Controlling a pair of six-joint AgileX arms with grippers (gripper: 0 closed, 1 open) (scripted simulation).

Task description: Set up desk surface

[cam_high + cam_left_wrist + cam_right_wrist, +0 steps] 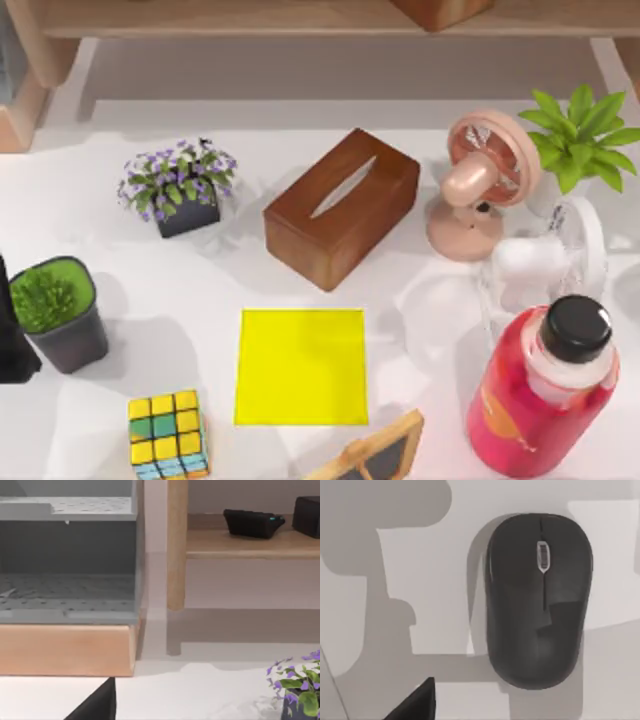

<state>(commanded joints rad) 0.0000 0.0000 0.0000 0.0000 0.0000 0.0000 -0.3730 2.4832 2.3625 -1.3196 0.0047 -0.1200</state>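
The desk surface (200, 290) is the broad white tabletop. A yellow square mat (301, 366) lies flat near its front middle. A black computer mouse (537, 600) rests on the white top directly below my right gripper (417, 705), of which a dark corner shows beside the mouse without touching it. In the top view a white fan stands at the right side, between the pink fan and the bottle. My left arm (10, 345) stays parked at the left edge; a dark part of my left gripper (97, 705) points toward the shelf.
Around the mat stand a wooden tissue box (342, 207), a purple flower pot (182, 190), a green plant in a dark pot (55, 312), a colour cube (168, 433), a small framed blackboard (375, 455), a red bottle (545, 390), a pink fan (480, 185) and a leafy plant (580, 135). A wooden shelf (250, 542) runs along the back.
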